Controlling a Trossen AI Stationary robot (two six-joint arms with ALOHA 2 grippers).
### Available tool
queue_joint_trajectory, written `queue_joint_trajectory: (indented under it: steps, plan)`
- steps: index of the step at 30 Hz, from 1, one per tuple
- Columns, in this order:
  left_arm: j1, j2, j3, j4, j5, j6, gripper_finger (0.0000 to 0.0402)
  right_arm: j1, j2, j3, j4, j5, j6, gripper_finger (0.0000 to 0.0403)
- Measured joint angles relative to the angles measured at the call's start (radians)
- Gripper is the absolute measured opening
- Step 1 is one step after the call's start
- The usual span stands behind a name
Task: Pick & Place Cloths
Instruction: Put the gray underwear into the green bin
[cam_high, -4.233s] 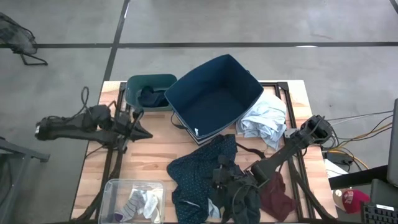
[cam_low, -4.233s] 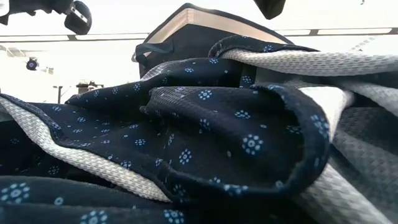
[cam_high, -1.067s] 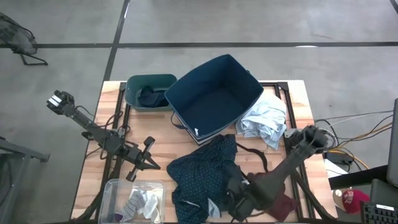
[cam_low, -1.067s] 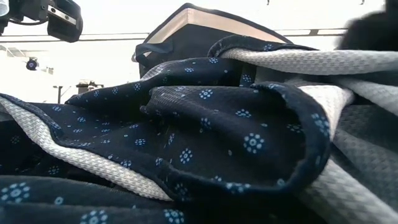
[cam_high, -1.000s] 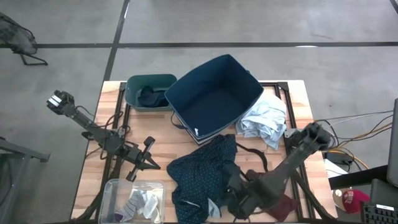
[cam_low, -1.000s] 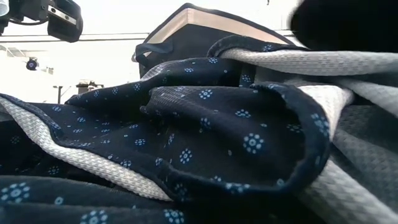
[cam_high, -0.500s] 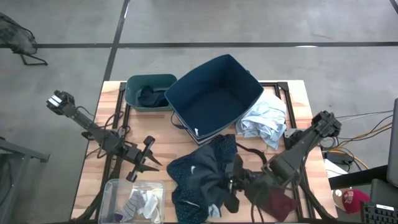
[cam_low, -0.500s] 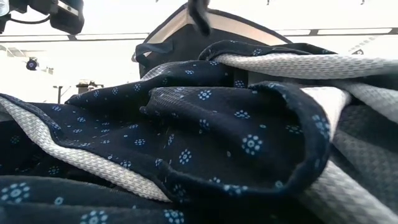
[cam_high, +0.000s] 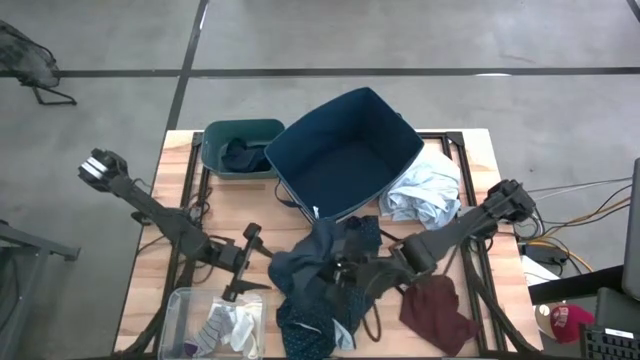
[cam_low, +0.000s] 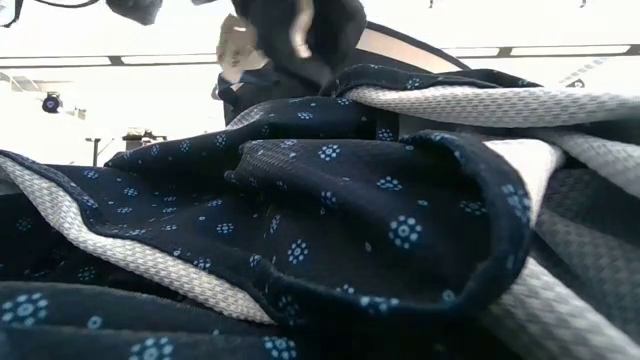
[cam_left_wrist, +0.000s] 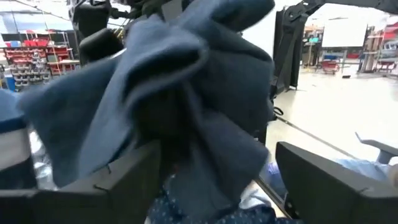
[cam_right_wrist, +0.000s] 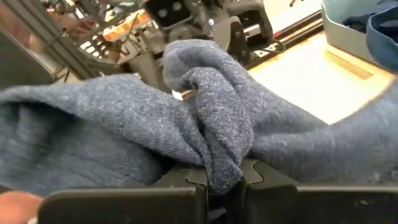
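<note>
My right gripper (cam_high: 336, 270) is shut on a blue-grey cloth (cam_high: 320, 245) and holds it up over the navy white-dotted shirt (cam_high: 305, 318) at the table's near middle. My left gripper (cam_high: 264, 266) is open just left of that cloth. In the left wrist view its fingers (cam_left_wrist: 124, 180) stand on either side of the bunched cloth (cam_left_wrist: 186, 99). A maroon piece (cam_high: 435, 315) lies flat at the near right. A pale blue-white shirt (cam_high: 425, 195) lies against the big navy box (cam_high: 345, 150). The dotted shirt (cam_low: 330, 220) fills the low view. My right gripper pinches a bunched fold of the blue-grey cloth (cam_right_wrist: 214, 158) between its two fingertips, several layers thick. It comes from the table's right side, about level. The cloth is lifted and drapes over and around the fingers. Whether my left gripper touches the cloth, I cannot tell.
A teal bin (cam_high: 215, 135) with a dark piece in it stands at the far left beside the navy box. A clear tub (cam_high: 185, 300) holding small socks sits at the near left corner. Bare wood lies between the bin and the tub.
My right gripper has gone toward the table's left and up, drawing the blue-grey cloth off the pile and uncovering the maroon piece. My left gripper has moved toward the table's right, close to the lifted cloth. The dotted shirt has stayed on the table.
</note>
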Motion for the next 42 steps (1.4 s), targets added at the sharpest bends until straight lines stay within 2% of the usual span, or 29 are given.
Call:
queue_joint_trajectory:
  steps: [7,15,22,24,27,30,35,36,42]
  plan:
    - [0.001,0.109,0.105,0.003,-0.044,0.031,0.0350,-0.028,0.048,0.000,0.061,-0.027,-0.001,0.0013]
    - [0.000,0.205,0.181,-0.001,-0.054,0.071,0.0349,-0.031,0.099,0.000,0.233,-0.092,-0.053,0.0013]
    - [0.000,0.251,0.212,-0.001,-0.089,0.100,0.0338,-0.032,0.102,0.000,0.248,-0.101,-0.061,0.0013]
    - [0.000,0.257,0.215,-0.003,-0.108,0.109,0.0320,-0.032,0.102,0.000,0.249,-0.106,-0.061,0.0013]
    - [0.002,0.260,0.219,-0.002,-0.123,0.124,0.0270,-0.032,0.102,0.000,0.250,-0.108,-0.061,0.0020]
    - [0.002,0.257,0.222,-0.008,-0.124,0.158,0.0194,-0.032,0.102,0.000,0.250,-0.121,-0.063,0.0034]
    - [0.001,0.244,0.222,-0.052,-0.115,0.268,0.0041,-0.032,0.102,0.000,0.245,-0.184,-0.069,0.0057]
    - [-0.001,0.240,0.222,-0.062,-0.116,0.277,0.0026,-0.030,0.102,0.000,0.242,-0.185,-0.071,0.0062]
    - [-0.003,0.181,0.222,-0.163,-0.137,0.276,0.0037,0.006,0.102,0.000,0.229,-0.206,-0.083,0.0102]
